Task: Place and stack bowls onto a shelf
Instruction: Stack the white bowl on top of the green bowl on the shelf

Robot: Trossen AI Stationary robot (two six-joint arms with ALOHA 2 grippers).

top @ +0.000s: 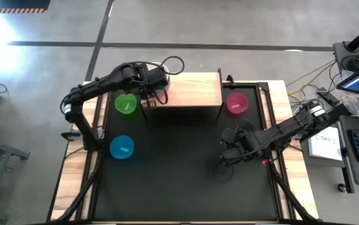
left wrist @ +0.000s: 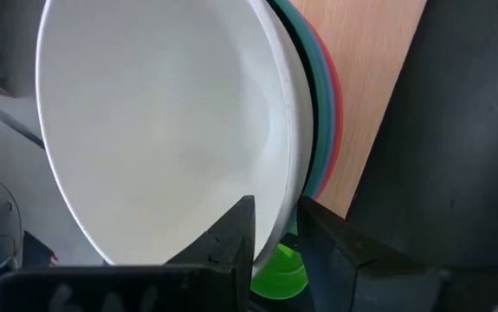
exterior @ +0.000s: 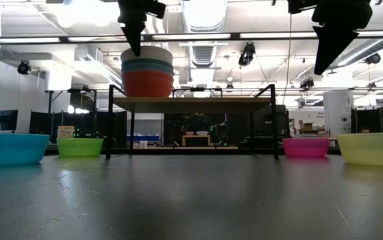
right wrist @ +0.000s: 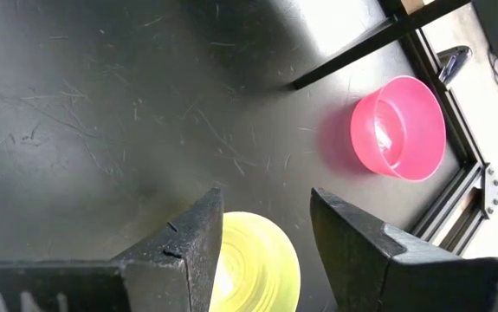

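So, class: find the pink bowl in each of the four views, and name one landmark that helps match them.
High view: pink bowl right of the shelf.
Low view: on the table at right, beyond the shelf's right leg.
Left wrist view: not in it.
Right wrist view: upper right.
Shared landmark: the shelf's black leg beside it.

Eight bowls are in sight. Four larger ones sit nested in a single stack (exterior: 147, 72) at the left end of the shelf (top: 195, 90): a red bowl (exterior: 148, 85) at the bottom, a teal bowl (exterior: 147, 67) and a slate blue bowl (exterior: 147, 62) as thin bands above it, and a cream white bowl (left wrist: 162, 130) on top. Four smaller ones stand singly on the black tabletop (top: 179, 169): one green bowl (top: 126, 104) just left of the shelf, one blue bowl (top: 122, 147) nearer on the left, one pink bowl (top: 236, 104) just right of the shelf, and one yellow bowl (exterior: 372, 148) near on the right. There is one shelf. Two robot arms reach over the table.
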